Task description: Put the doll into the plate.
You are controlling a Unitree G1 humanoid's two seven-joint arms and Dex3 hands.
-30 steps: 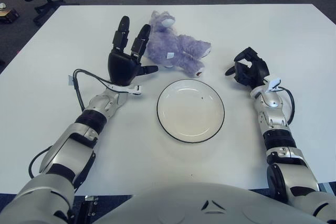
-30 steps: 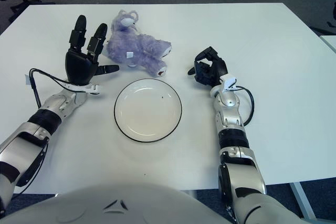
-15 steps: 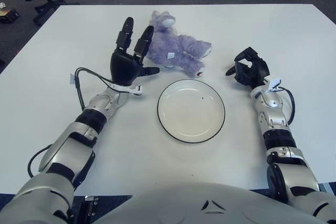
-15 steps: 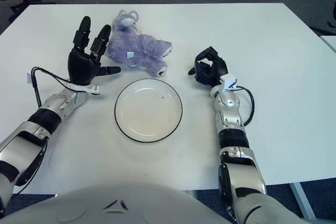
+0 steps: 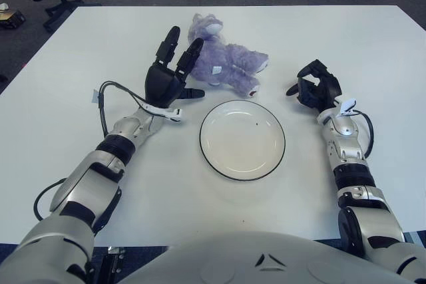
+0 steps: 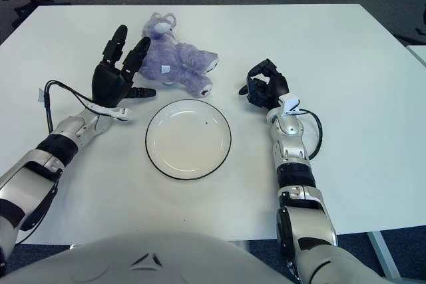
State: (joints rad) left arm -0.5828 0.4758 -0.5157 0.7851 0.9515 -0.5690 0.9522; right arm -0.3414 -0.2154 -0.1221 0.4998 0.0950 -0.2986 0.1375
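- Left hand (image 5: 168, 79): raised above the white table (image 5: 80, 51), palm facing away from the robot, fingers (image 5: 168, 42) spread and extended toward the far side. Grasps nothing; released posture.
- Only the right-hand one of the two long fingers overlaps the near-left edge of the doll in both eye views; actual contact cannot be confirmed. Thumb juts out to the hand's right, toward the plate, with a strip of bare table between it and the rim.
- Doll (image 5: 223, 63): purple plush animal lying on its side on the table, directly beyond and to the right of the left hand. Head with pale face at the far end, legs trailing right, small white tag on the body. It is on the table surface, outside the plate.
- Plate (image 5: 212, 126): round, white, thin dark rim, nothing in it. Sits to the right of the left hand and nearer the robot than the doll; doll's lower leg lies close to the far rim but apart from it.
- Right hand (image 5: 315, 89): shows to the right of the plate and of the doll, well apart from both. Fingers curled inward, clenched on nothing.
- A thin black cable (image 5: 103, 101) loops out from the left wrist across the table on the hand's left.
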